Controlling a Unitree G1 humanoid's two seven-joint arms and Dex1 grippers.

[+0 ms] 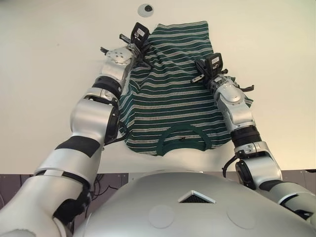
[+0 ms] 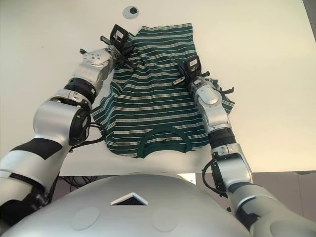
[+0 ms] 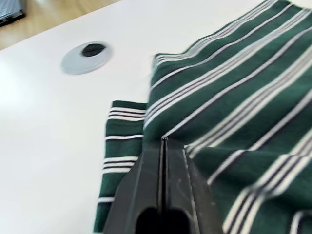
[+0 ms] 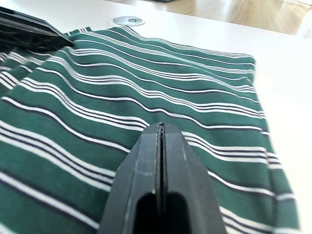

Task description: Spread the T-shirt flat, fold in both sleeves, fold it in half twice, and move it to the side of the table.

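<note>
A green T-shirt with white stripes (image 1: 173, 98) lies on the white table (image 1: 49, 74), collar (image 1: 181, 140) toward me and hem at the far side. Its left edge is bunched and turned inward. The right sleeve (image 1: 245, 101) pokes out beside my right forearm. My left gripper (image 1: 140, 37) sits at the shirt's far-left corner, fingers pressed shut with the tip (image 3: 163, 141) at the fabric's edge. Over the shirt's right middle is my right gripper (image 1: 211, 64), also shut, its tip (image 4: 160, 126) resting low over the striped cloth. I see no cloth between either pair of fingers.
A round grey cable grommet (image 1: 145, 9) is set in the table just beyond the hem. Bare white tabletop stretches wide to the left (image 2: 29, 44) and right (image 2: 276, 59) of the shirt. The table's near edge (image 1: 296, 170) runs below the collar.
</note>
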